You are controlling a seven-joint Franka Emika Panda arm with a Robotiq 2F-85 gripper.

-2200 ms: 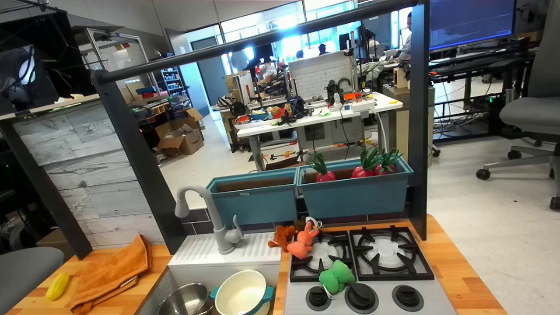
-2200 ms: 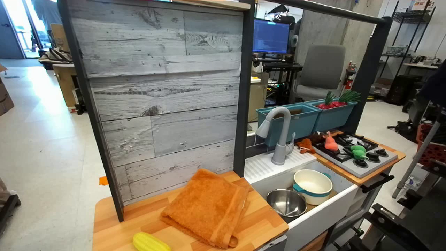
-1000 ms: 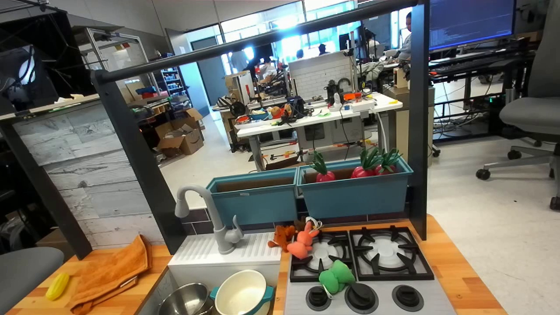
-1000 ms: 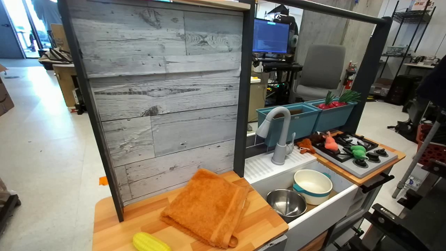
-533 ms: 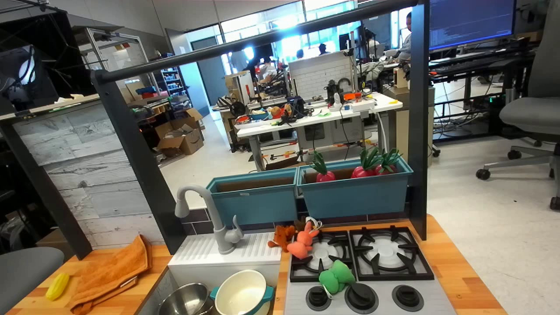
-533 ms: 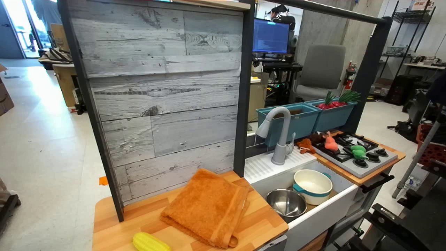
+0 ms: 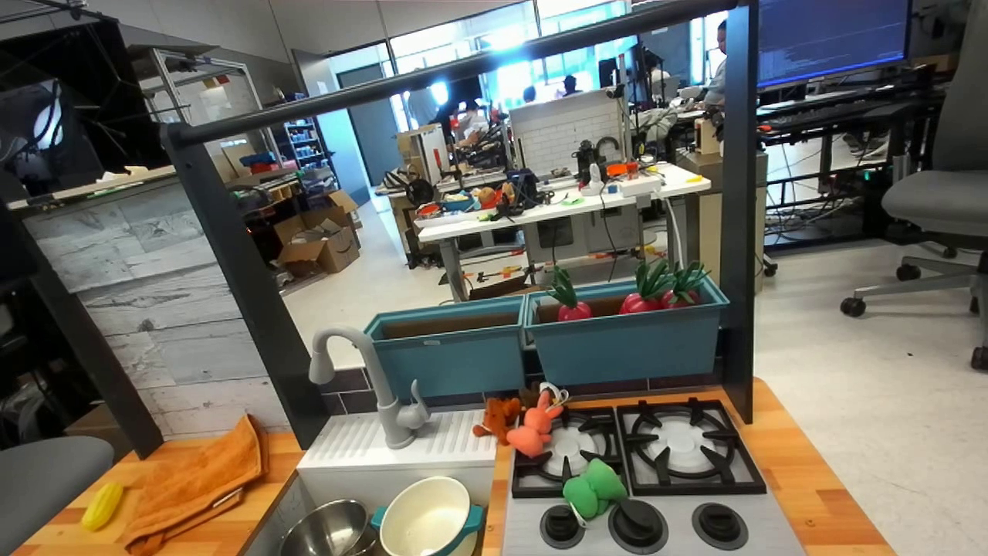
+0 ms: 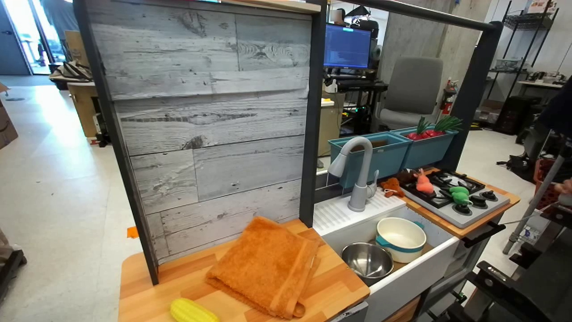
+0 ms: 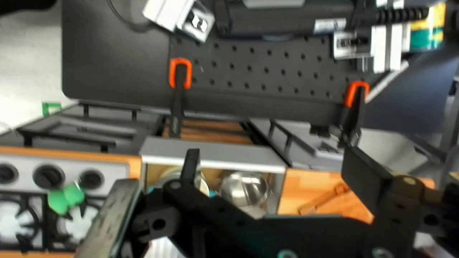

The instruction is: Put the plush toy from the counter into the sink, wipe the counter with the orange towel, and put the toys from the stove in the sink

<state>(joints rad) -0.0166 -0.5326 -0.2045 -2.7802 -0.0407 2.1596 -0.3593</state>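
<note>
Pincer (image 9: 270, 161) is gaping wide, gripping nothing! Yellow toy (image 7: 102, 506) isn't budging, just lying on the desk (image 7: 212, 535), lower left of the frame, so that sink (image 8: 413, 275) drop is still waiting.

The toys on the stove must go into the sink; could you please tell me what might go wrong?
The green toy lies close to the knobs, so a grasp might bump one. The steel bowl and white pot crowd the sink, so whatever is dropped there might land in either.
</note>
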